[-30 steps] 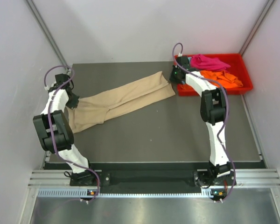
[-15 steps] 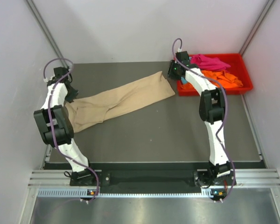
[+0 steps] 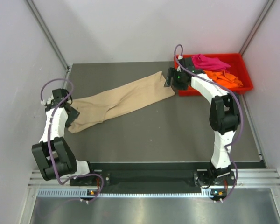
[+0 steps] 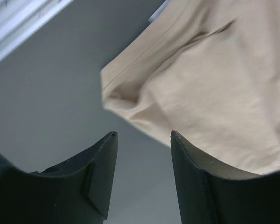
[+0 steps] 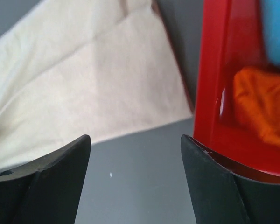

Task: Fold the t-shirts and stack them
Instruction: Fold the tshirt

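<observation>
A beige t-shirt (image 3: 121, 100) lies folded lengthwise in a long diagonal strip on the dark table. Its left end (image 4: 214, 84) sits just beyond my left gripper (image 4: 143, 133), which is open with only bare table between its fingers (image 3: 71, 114). Its right end (image 5: 84, 84) lies just ahead of my right gripper (image 5: 135, 136), open wide and empty, hovering by the tray's corner (image 3: 169, 79). The magenta t-shirt (image 3: 207, 61) and orange t-shirt (image 3: 221, 77) lie crumpled in the tray. A teal-blue t-shirt (image 5: 277, 28) shows in the right wrist view above the orange one (image 5: 261, 102).
The red plastic tray (image 3: 238, 56) stands at the table's back right corner; its wall (image 5: 214, 93) is right beside my right finger. White walls close in on both sides and the back. Dark table surface (image 3: 154, 135) stretches in front of the shirt.
Both grippers have opened and let go of the beige shirt's ends. The left arm has drawn back toward the near left; the right gripper has lifted slightly by the tray.
</observation>
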Controlling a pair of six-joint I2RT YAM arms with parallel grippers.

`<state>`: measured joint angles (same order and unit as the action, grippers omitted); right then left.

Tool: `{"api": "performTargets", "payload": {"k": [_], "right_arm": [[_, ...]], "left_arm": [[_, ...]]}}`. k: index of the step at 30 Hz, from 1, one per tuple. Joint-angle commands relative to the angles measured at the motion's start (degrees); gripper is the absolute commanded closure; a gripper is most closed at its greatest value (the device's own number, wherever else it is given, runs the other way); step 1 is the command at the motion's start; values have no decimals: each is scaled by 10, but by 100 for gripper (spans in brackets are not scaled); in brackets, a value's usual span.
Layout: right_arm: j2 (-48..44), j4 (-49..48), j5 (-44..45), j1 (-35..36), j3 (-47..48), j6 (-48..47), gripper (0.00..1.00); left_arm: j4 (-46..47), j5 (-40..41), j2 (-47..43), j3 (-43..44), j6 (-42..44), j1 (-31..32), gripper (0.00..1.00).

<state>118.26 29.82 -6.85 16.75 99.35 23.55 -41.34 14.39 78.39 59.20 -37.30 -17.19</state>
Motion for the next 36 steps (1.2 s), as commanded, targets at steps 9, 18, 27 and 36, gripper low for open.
{"api": "performTargets", "payload": {"k": [9, 18, 27, 36], "right_arm": [[-37, -51, -19, 44, -95, 53, 22], [-26, -78, -20, 55, -119, 68, 23], [-15, -100, -26, 60, -124, 82, 24], [-1, -108, -23, 70, -127, 88, 23]], "left_arm": [[7, -52, -5, -70, -37, -52, 42], [58, -131, 46, -66, 14, -129, 45], [62, -168, 80, -38, 56, -135, 58], [69, -162, 89, -57, 62, -135, 52]]}}
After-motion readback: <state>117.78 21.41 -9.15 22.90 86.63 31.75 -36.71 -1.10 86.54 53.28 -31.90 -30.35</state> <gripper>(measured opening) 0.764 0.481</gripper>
